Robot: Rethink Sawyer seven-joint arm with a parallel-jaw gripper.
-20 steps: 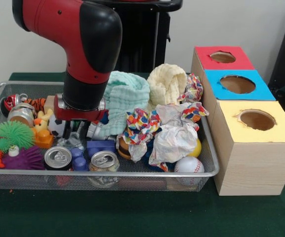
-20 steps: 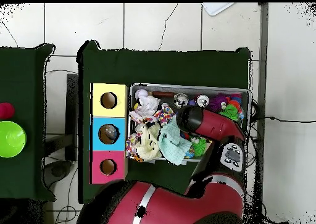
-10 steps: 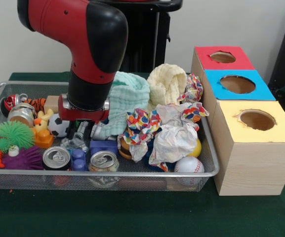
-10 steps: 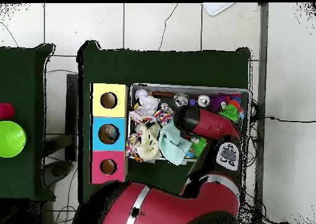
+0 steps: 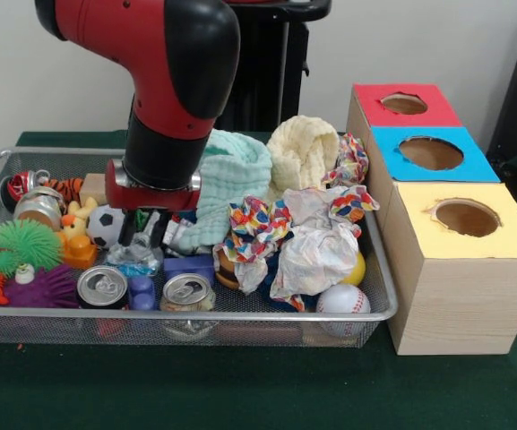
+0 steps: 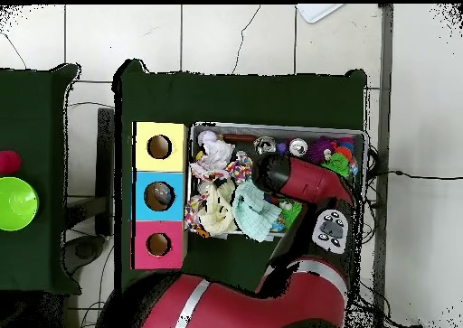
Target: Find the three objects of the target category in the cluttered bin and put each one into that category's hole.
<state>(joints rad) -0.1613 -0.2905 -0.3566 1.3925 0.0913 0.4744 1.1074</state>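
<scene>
The gripper [image 5: 144,230] has been raised slightly within the wire-mesh bin [image 5: 240,315], its jaws seemingly closed on a crushed clear bottle [image 5: 137,255] left of centre — a pick appears begun.

Front and overhead, shared bin [image 5: 379,309]

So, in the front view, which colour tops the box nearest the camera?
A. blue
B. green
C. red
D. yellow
D: the yellow-topped box is the nearest of the three beside the cluttered bin, with the blue-topped box behind it and the red-topped box farthest.
</scene>
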